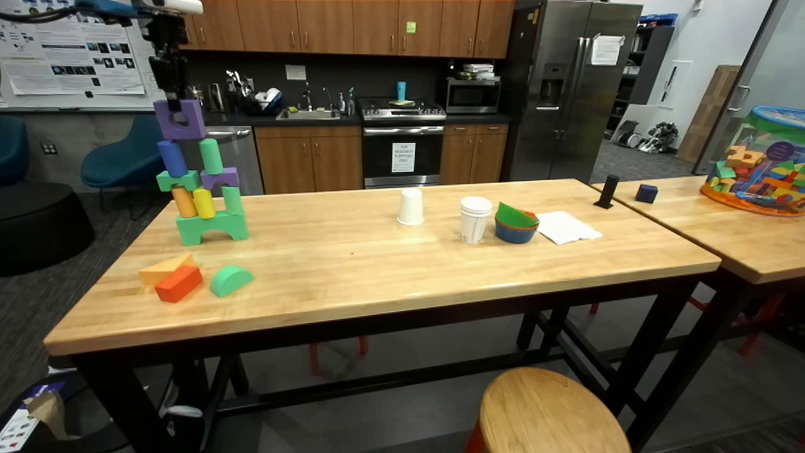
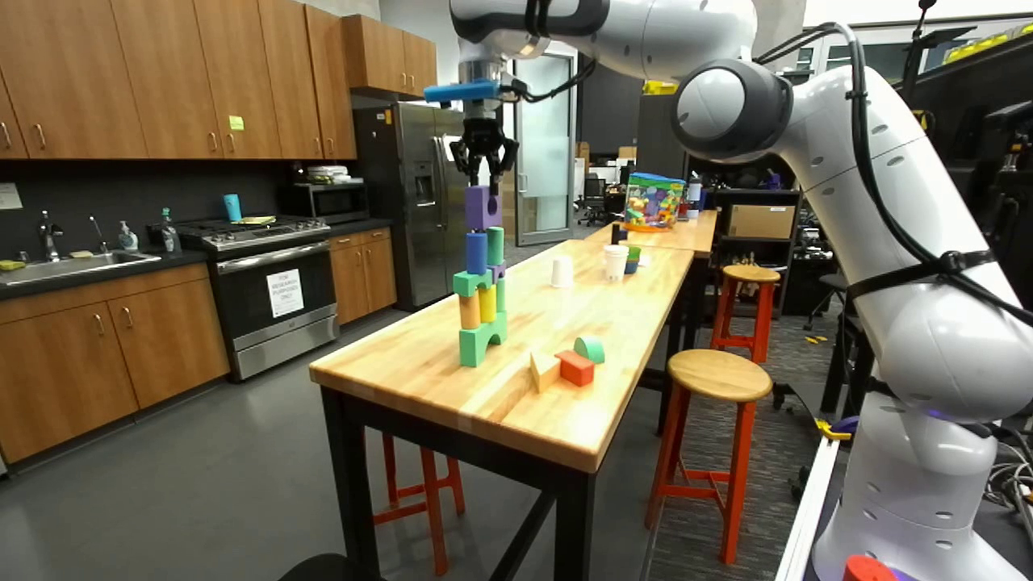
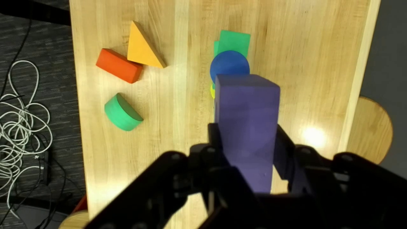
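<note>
My gripper has its fingers against both sides of a purple block with a round hole. In an exterior view, the gripper and the purple block are at the top of a block tower. The block is right over a blue cylinder and a green cylinder; I cannot tell whether it touches them. Below are a green bridge block, a smaller purple block, orange and yellow cylinders, a green block and a wide green arch.
Loose on the wooden table are an orange triangle, a red block and a green half-round. Farther along are white cups, stacked bowls and a paper napkin. A tub of blocks stands beyond.
</note>
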